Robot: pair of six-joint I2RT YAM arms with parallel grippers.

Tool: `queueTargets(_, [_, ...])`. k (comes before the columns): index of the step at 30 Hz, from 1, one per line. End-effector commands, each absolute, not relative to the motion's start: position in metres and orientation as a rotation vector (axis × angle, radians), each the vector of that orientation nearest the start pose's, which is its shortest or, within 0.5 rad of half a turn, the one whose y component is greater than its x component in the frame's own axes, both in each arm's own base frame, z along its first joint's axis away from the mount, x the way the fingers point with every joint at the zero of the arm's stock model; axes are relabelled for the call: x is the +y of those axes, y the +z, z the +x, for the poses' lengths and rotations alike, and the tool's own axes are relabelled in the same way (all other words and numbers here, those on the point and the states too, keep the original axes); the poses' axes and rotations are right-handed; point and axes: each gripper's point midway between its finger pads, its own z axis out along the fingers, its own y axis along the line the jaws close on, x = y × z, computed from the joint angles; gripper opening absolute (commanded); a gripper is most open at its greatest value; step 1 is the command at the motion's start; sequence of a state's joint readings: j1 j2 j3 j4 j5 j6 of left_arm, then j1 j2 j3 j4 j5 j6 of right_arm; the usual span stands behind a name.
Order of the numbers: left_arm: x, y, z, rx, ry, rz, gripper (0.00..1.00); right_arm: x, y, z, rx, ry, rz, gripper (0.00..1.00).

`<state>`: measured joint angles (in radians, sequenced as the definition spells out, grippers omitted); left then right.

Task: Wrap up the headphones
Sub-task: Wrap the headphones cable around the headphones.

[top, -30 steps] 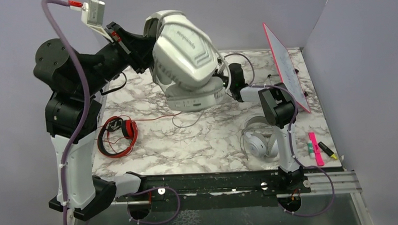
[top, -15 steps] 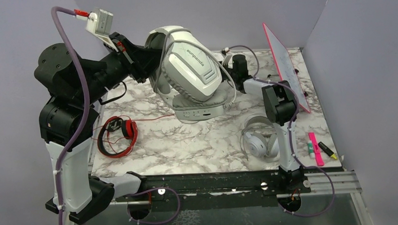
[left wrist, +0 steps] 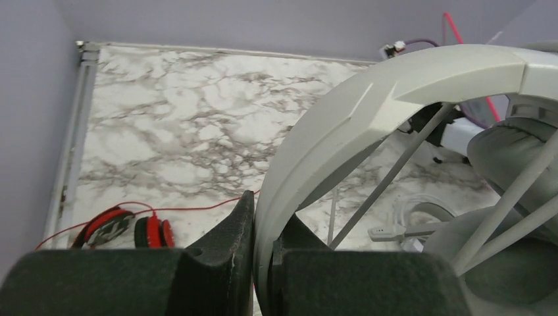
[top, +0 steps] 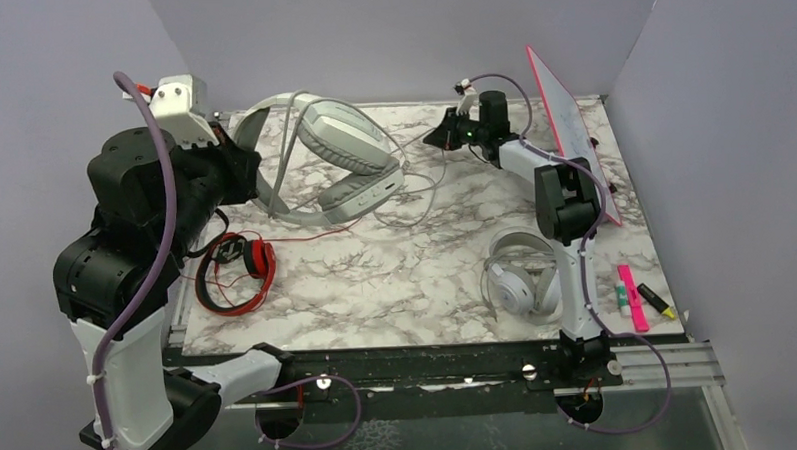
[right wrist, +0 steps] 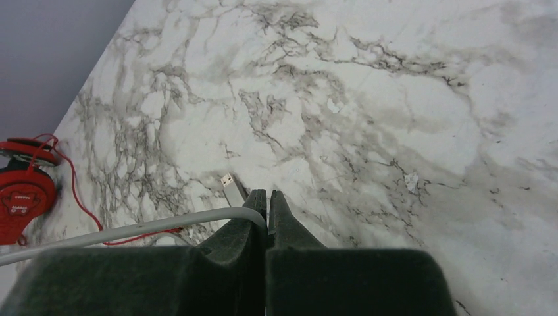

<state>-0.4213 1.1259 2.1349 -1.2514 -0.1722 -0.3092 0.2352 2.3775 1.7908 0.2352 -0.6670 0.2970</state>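
My left gripper is shut on the headband of the big light grey headphones, held high over the back left of the table. Thin grey cable loops cross its ear cups. At the back centre my right gripper is shut on that grey cable, and the USB plug hangs just past the fingertips. The red-and-black headphones lie at the left with their red cable spread out. The white-silver headphones lie at the front right.
A pink-framed whiteboard leans at the back right. A pink marker and a yellow one lie by the right front corner. Grey walls close the back and both sides.
The left arm has swung the grey headphones down and left, away from the camera. The right gripper has drawn back toward the rear wall with the cable.
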Motion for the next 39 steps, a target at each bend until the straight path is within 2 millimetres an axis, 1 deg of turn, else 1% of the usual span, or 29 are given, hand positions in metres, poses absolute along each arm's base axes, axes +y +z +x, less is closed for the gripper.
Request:
queueTargets(1, [-0.026, 0.484, 0.185, 1.814, -0.164, -0.149, 0.0, 0.212, 0.04, 0.595, 2.101, 0.825, -0.259, 0.0])
queueTargets(4, [-0.024, 0.438, 0.191, 1.944, -0.06, -0.11, 0.0, 0.209, 0.055, 0.605, 2.075, 0.783, -0.28, 0.0])
queueTargets(5, [-0.025, 0.424, 0.192, 1.982, -0.038, -0.086, 0.0, 0.207, 0.062, 0.612, 2.064, 0.759, -0.287, 0.0])
queueTargets(6, [-0.025, 0.41, 0.194, 2.018, -0.012, -0.065, 0.0, 0.205, 0.065, 0.616, 2.074, 0.738, -0.289, 0.0])
queueTargets(7, [-0.022, 0.399, 0.195, 2.042, 0.027, -0.054, 0.0, 0.202, 0.075, 0.625, 2.054, 0.714, -0.294, 0.0])
queueTargets(9, [-0.019, 0.383, 0.196, 2.065, 0.082, -0.001, 0.0, 0.197, 0.09, 0.634, 2.041, 0.684, -0.288, 0.0])
queueTargets(12, [-0.019, 0.375, 0.199, 2.059, 0.11, 0.057, 0.0, 0.19, 0.118, 0.649, 1.995, 0.648, -0.278, 0.0])
queueTargets(16, [-0.024, 0.341, 0.207, 2.151, 0.189, 0.142, 0.0, 0.188, 0.162, 0.66, 1.919, 0.634, -0.279, 0.0])
queueTargets(19, [-0.027, 0.331, 0.213, 2.168, 0.217, 0.182, 0.0, 0.183, 0.191, 0.662, 1.871, 0.619, -0.277, 0.0])
queueTargets(23, [-0.032, 0.321, 0.224, 2.196, 0.262, 0.223, 0.0, 0.17, 0.233, 0.663, 1.811, 0.594, -0.264, 0.0])
queueTargets(26, [-0.031, 0.312, 0.234, 2.217, 0.326, 0.246, 0.0, 0.16, 0.274, 0.659, 1.746, 0.608, -0.243, 0.0])
queueTargets(29, [-0.03, 0.305, 0.241, 2.231, 0.381, 0.269, 0.0, 0.153, 0.319, 0.653, 1.667, 0.613, -0.238, 0.0])
queueTargets(31, [-0.032, 0.3, 0.245, 2.24, 0.397, 0.302, 0.0, 0.153, 0.349, 0.649, 1.612, 0.613, -0.249, 0.0])
queueTargets(33, [-0.032, 0.297, 0.248, 2.24, 0.417, 0.316, 0.0, 0.153, 0.374, 0.643, 1.564, 0.615, -0.255, 0.0])
queueTargets(35, [-0.032, 0.294, 0.251, 2.238, 0.426, 0.317, 0.0, 0.153, 0.394, 0.638, 1.525, 0.62, -0.261, 0.0])
queueTargets(37, [-0.029, 0.294, 0.254, 2.226, 0.463, 0.331, 0.0, 0.154, 0.408, 0.632, 1.5, 0.628, -0.266, 0.0])
queueTargets(39, [-0.024, 0.296, 0.255, 2.211, 0.493, 0.294, 0.0, 0.154, 0.419, 0.625, 1.484, 0.629, -0.273, 0.0])
